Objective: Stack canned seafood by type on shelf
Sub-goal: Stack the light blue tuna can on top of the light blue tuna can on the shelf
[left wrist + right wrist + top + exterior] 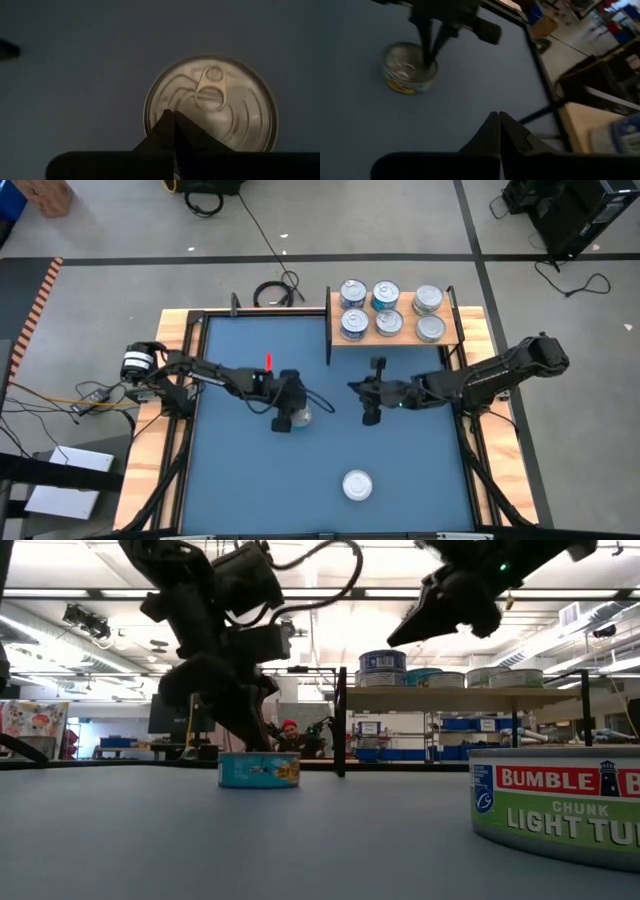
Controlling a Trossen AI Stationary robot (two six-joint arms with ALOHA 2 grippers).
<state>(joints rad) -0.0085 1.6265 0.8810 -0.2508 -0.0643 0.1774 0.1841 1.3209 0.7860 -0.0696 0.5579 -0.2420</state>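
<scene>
Standing upright, pull-tab up, teal tin (212,102) beneath left gripper's (173,117) shut, empty jaws; right gripper (499,120) likewise

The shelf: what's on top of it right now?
The shelf carries at least seven tins, two of them stacked, with six silver tops showing in two rows of three. From above, any tins stacked beneath those tops are hidden.

left gripper (243,725) over teal tin (259,769) | shelf (450,697) behind

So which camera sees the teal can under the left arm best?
The left wrist view: the teal can's top and pull tab fill it. The low view shows its label; the right wrist view shows it smaller; in the high view it's mostly hidden.
</scene>
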